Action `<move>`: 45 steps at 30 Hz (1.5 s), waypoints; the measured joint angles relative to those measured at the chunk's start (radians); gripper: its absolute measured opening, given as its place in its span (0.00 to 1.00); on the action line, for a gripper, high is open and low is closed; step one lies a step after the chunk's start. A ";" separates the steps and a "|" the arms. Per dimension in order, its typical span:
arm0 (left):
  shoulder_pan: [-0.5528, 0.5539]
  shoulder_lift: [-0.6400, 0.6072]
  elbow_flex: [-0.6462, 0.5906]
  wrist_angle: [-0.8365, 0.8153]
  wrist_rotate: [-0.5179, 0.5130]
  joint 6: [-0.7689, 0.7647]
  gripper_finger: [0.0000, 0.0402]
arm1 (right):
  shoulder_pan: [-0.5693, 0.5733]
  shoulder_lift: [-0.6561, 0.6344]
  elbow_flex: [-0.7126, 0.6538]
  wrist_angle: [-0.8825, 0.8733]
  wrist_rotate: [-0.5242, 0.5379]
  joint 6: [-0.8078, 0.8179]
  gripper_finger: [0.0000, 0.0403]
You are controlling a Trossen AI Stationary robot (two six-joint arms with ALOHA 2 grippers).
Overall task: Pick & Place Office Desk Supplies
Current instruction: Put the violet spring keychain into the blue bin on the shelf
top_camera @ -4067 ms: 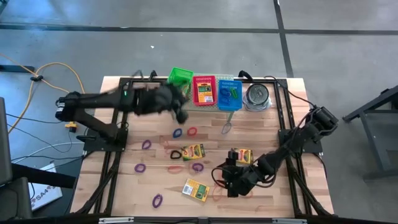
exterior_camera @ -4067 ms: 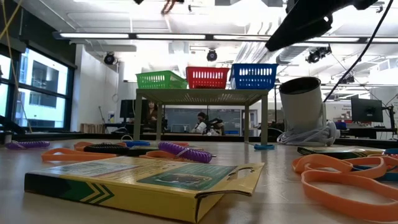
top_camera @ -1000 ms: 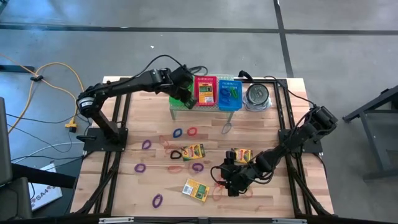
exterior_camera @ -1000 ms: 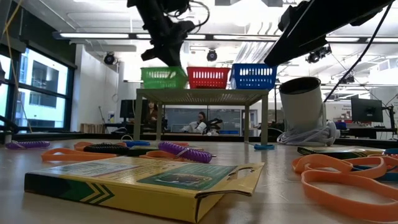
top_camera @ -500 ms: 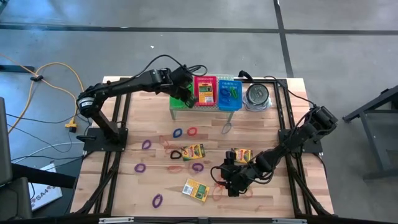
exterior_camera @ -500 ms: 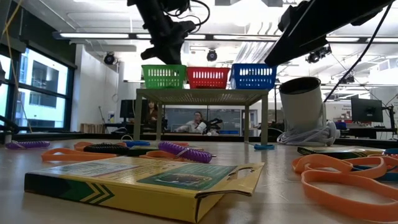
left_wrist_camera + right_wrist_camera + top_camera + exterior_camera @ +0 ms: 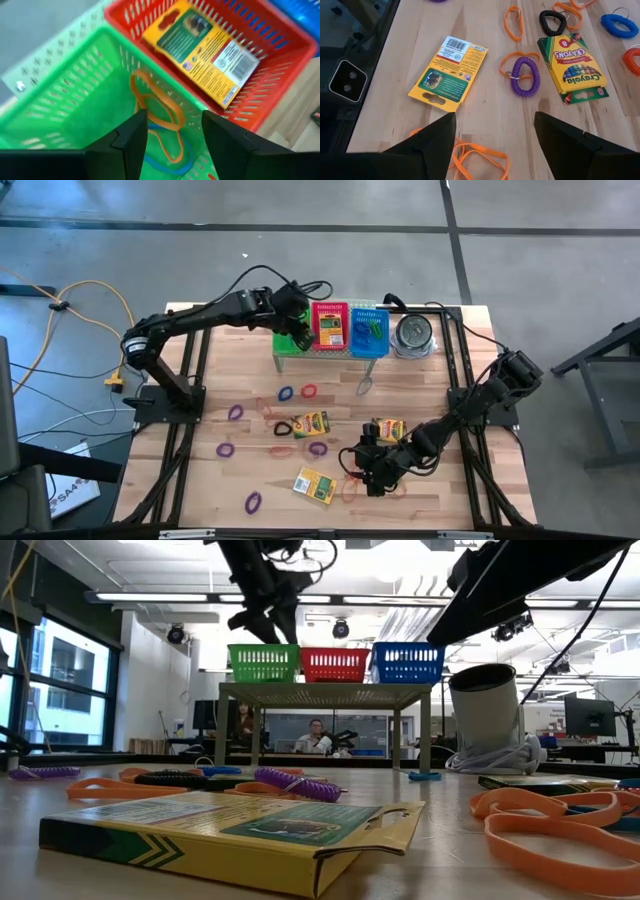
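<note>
Left wrist view: the left gripper (image 7: 172, 132) hangs over the green basket (image 7: 60, 95), fingers spread and empty, an orange band (image 7: 155, 102) and a blue band (image 7: 167, 150) lying inside. One crayon box (image 7: 205, 50) sits in the red basket (image 7: 280, 75). The right gripper (image 7: 492, 135) hovers low near the desk's front edge, fingers apart, above orange bands.
</note>
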State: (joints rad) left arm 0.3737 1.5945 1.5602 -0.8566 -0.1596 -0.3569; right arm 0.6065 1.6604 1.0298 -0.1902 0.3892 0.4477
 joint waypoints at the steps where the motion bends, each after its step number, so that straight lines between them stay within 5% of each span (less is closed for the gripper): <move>1: -0.002 -0.009 0.005 0.001 -0.003 0.006 0.46 | 0.000 0.000 0.000 0.000 0.000 0.000 0.64; 15: -0.172 -0.191 0.018 -0.037 -0.107 0.152 0.46 | 0.000 0.000 0.000 0.000 -0.004 0.000 0.64; 23: -0.412 -0.220 -0.004 -0.359 -0.104 0.051 0.46 | 0.000 0.000 0.000 0.001 -0.018 -0.003 0.64; 33: -0.652 -0.231 -0.316 -0.325 -0.015 -0.061 0.46 | 0.002 0.000 0.001 0.029 -0.054 -0.002 0.64; 40: -0.695 -0.323 -0.515 -0.260 -0.093 -0.163 0.46 | 0.002 0.000 0.001 0.038 -0.050 -0.010 0.64; 45: -0.605 -0.429 -0.671 -0.074 -0.106 -0.184 0.46 | 0.002 0.000 0.000 0.046 -0.051 -0.023 0.64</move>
State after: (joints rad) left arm -0.2310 1.1653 0.8896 -0.9308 -0.2653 -0.5409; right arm 0.6086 1.6608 1.0302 -0.1440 0.3387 0.4248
